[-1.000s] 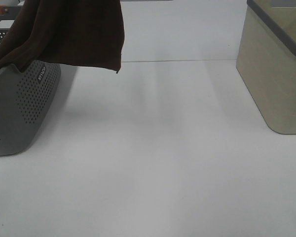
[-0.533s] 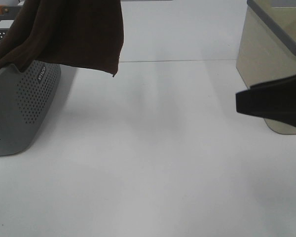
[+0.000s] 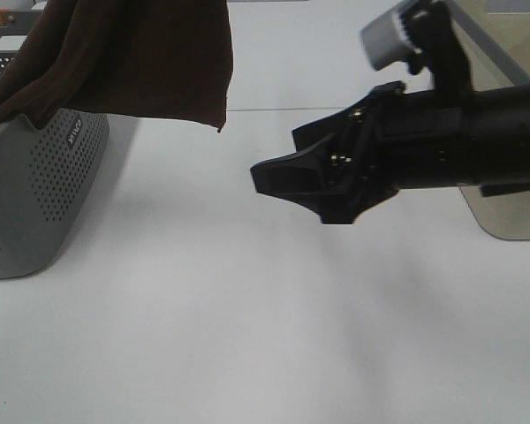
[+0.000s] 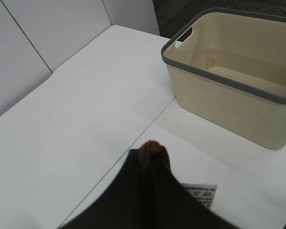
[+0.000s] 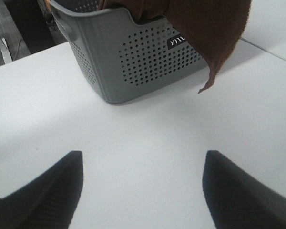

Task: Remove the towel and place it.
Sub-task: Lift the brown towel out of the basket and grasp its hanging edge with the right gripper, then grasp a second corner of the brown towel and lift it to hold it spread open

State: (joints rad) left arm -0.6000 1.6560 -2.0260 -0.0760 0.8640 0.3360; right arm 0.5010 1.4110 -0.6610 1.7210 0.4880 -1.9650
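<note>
The dark brown towel hangs lifted at the top left, its lower part still draped over the rim of the grey perforated basket. In the left wrist view the towel bunches to a pinched peak with its white tag beside it. It covers my left gripper's fingers, which appear shut on it. My right gripper is open and empty above the middle of the table, to the right of the towel's hanging corner. In the right wrist view my right gripper faces the grey basket and the towel.
A beige basket with a grey rim stands at the far right, partly behind my right arm. It looks empty in the left wrist view. The white table spreads between the two baskets.
My right arm has swept in from the right edge to the middle of the table. The towel's hanging corner has shifted slightly to the right.
</note>
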